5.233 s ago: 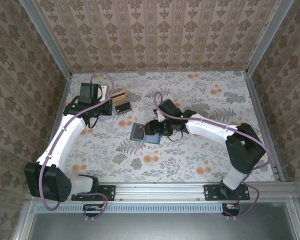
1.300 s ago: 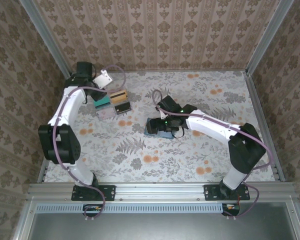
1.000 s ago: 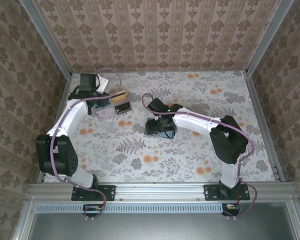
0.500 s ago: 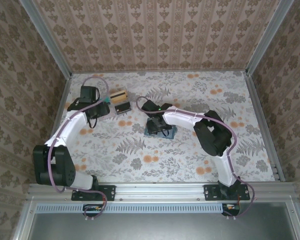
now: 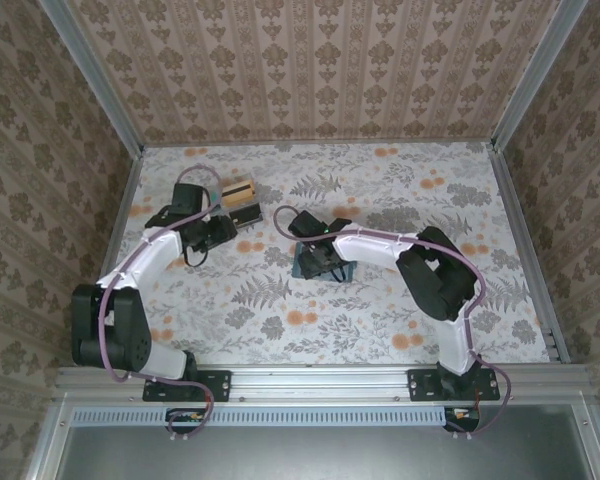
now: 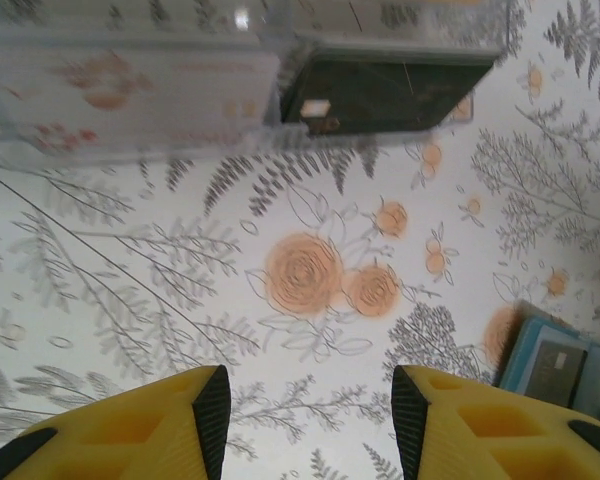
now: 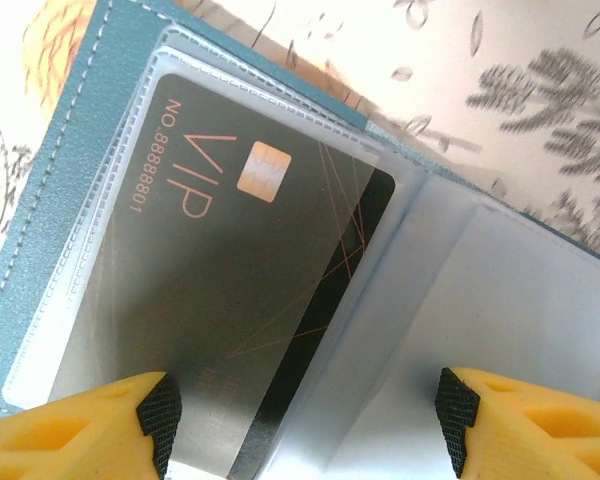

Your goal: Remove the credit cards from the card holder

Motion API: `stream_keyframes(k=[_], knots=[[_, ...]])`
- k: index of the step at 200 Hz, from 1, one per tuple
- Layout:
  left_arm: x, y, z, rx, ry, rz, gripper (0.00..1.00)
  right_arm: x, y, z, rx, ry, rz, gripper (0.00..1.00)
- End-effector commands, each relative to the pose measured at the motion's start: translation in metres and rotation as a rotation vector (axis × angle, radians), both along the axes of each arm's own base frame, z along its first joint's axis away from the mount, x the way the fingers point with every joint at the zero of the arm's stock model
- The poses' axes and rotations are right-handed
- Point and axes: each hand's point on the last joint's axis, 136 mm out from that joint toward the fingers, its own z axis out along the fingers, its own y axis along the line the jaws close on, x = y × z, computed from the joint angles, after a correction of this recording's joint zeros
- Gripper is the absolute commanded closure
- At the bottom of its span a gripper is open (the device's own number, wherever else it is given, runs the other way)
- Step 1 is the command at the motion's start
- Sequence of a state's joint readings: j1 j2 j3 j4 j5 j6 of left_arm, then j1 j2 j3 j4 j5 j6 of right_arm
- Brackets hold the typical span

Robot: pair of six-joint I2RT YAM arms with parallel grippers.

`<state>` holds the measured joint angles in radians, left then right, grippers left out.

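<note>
The card holder (image 7: 70, 180) lies open on the floral table, a grey VIP card (image 7: 210, 260) with a chip sitting in its clear left sleeve. My right gripper (image 7: 305, 420) hovers close over it, open, one pad above the card and the other above the blue-grey right face. From above, that gripper (image 5: 320, 258) covers most of the holder (image 5: 303, 270). My left gripper (image 6: 310, 410) is open over bare table with nothing between its fingers; seen from above it (image 5: 218, 232) sits left of the holder. Ahead of it lie a dark green card (image 6: 390, 90) and a pale shiny card (image 6: 130, 100). A tan-orange card (image 5: 240, 192) lies behind.
The holder (image 6: 540, 345) also shows at the lower right of the left wrist view. Patterned walls and a metal frame (image 5: 130, 190) close in the table on the left, back and right. Both arm bases are bolted to the rail (image 5: 310, 380) at the near edge.
My left gripper has come down closer to the table, opening a little. The right arm's elbow has swung; its gripper stays over the holder.
</note>
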<state>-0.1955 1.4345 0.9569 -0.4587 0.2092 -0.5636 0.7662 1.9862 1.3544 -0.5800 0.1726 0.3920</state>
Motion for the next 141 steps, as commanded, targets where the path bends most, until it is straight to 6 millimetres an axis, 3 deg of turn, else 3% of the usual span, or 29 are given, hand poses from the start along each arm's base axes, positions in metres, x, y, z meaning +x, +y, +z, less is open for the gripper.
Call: stream_keyframes(k=[1, 29, 49, 94, 106, 141], knots=[[-0.005, -0.023, -0.006, -0.07, 0.023, -0.016, 0.51, -0.022, 0.007, 0.012, 0.074, 0.083, 0.003, 0.27], [-0.011, -0.05, -0.007, -0.103, 0.031, -0.055, 0.51, -0.005, 0.018, 0.06, 0.239, -0.016, -0.102, 0.26], [-0.016, -0.074, -0.011, -0.135, 0.049, -0.1, 0.51, 0.002, 0.013, 0.071, 0.321, -0.026, -0.177, 0.28], [-0.022, -0.12, -0.022, -0.184, 0.096, -0.233, 0.54, 0.001, 0.0, 0.049, 0.481, 0.119, -0.316, 0.45], [-0.032, -0.141, -0.026, -0.188, 0.122, -0.304, 0.55, 0.001, -0.001, 0.044, 0.5, 0.145, -0.336, 0.52], [-0.038, -0.164, -0.037, -0.172, 0.17, -0.378, 0.62, -0.002, 0.001, 0.033, 0.525, 0.201, -0.363, 0.63]])
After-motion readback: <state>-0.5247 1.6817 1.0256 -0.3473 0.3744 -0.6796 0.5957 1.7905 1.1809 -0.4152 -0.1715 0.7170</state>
